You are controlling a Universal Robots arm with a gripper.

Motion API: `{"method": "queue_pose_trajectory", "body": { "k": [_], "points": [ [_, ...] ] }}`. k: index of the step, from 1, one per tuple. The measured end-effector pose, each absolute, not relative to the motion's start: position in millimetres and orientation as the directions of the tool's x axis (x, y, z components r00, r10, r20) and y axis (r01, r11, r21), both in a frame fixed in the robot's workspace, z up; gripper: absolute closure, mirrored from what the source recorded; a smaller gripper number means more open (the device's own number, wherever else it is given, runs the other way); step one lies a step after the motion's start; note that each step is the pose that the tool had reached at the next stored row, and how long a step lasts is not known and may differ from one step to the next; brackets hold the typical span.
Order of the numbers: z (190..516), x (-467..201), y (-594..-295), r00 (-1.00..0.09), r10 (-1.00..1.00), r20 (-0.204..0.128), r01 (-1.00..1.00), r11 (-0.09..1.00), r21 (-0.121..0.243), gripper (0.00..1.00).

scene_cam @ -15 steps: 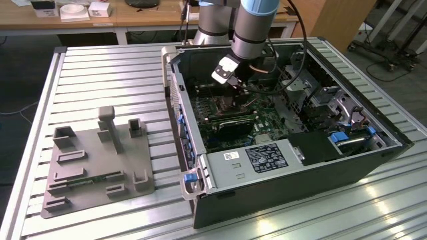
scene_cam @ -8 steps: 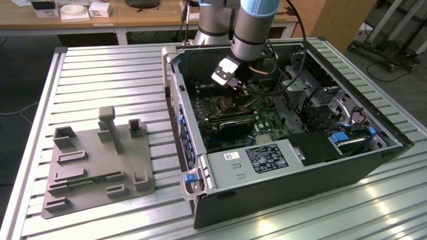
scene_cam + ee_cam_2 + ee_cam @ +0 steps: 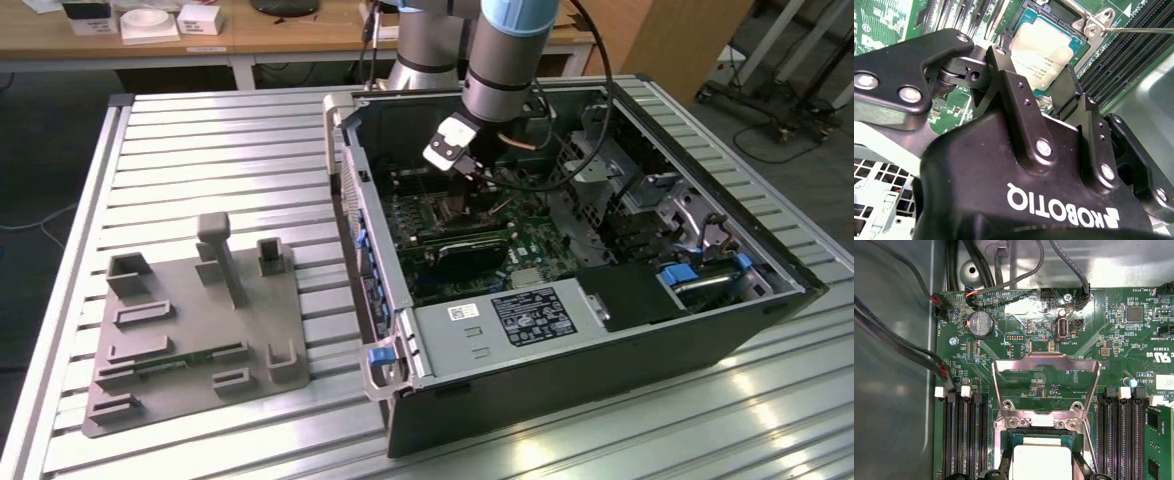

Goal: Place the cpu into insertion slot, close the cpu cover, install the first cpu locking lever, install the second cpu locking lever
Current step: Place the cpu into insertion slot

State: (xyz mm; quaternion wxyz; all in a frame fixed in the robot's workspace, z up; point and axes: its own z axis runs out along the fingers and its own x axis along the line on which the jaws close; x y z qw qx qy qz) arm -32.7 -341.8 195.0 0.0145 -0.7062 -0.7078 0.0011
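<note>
Wht print on pcb [image 3: 1019, 342], label on grey box [image 3: 461, 340], faint print on cpu [image 3: 1046, 47]

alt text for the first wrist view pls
A thin silver metal cpu cover frame is swung open over a green circuit board, and the small square silver-grey cpu lies in the silver-rimmed dark insertion slot by its hinge. Long black memory slots flank both sides.

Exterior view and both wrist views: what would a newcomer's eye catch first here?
The arm reaches down into the open computer case on the slatted table in the exterior view. In the second wrist view the black claw hangs right over the silver-topped cpu lying in the insertion slot. The first wrist view shows the cpu cover standing raised.
</note>
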Motion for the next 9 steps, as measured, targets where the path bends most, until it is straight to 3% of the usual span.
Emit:
{"method": "queue_pose_trajectory", "body": {
  "k": [9],
  "points": [
    [194.1,-32.7,-341.8,0.002,1.000,0.019,1.000,-0.002,-0.022,0.46]
  ]
}}
